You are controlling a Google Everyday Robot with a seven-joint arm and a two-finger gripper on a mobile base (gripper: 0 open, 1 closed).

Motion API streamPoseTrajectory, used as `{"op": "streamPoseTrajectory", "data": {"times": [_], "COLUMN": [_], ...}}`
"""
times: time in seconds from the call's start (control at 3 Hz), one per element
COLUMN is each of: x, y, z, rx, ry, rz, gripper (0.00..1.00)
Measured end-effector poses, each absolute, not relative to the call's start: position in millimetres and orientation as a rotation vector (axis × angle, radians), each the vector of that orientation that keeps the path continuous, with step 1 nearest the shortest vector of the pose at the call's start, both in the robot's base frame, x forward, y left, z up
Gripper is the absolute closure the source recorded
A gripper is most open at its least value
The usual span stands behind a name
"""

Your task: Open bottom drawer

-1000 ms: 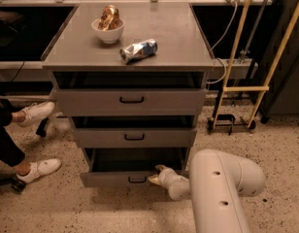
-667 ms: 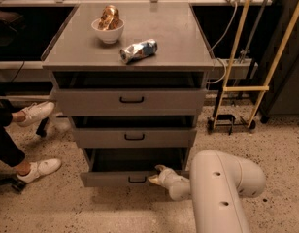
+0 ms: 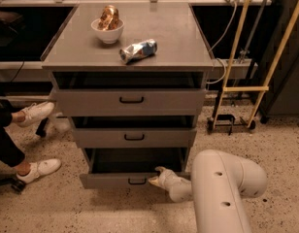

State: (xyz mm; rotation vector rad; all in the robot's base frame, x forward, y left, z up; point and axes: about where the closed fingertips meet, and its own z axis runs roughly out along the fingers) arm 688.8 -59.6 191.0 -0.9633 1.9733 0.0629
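Observation:
The bottom drawer (image 3: 110, 180) of the grey cabinet is pulled out toward me, its dark inside showing above the low grey front. Its small black loop handle (image 3: 137, 181) sits at the centre of the front. My gripper (image 3: 157, 176) reaches from the white arm (image 3: 222, 188) at lower right and rests on the drawer front's top edge, just right of the handle. The upper finger lies over the edge and the lower fingertip sits on the face of the front.
The top drawer (image 3: 131, 100) and middle drawer (image 3: 134, 137) stand slightly out. On the cabinet top are a white bowl (image 3: 107, 29) with a snack and a crushed can (image 3: 138, 50). A person's white shoes (image 3: 37, 111) are at left. A yellow-framed cart (image 3: 246, 89) stands at right.

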Motion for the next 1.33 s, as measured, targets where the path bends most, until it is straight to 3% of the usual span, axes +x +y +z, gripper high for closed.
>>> {"op": "streamPoseTrajectory", "data": {"times": [1.33], "x": [645.9], "y": [-58.2], "z": [178.7], "rx": [-0.971], "ry": [1.967], "rz": [0.093], "gripper": [1.0]}}
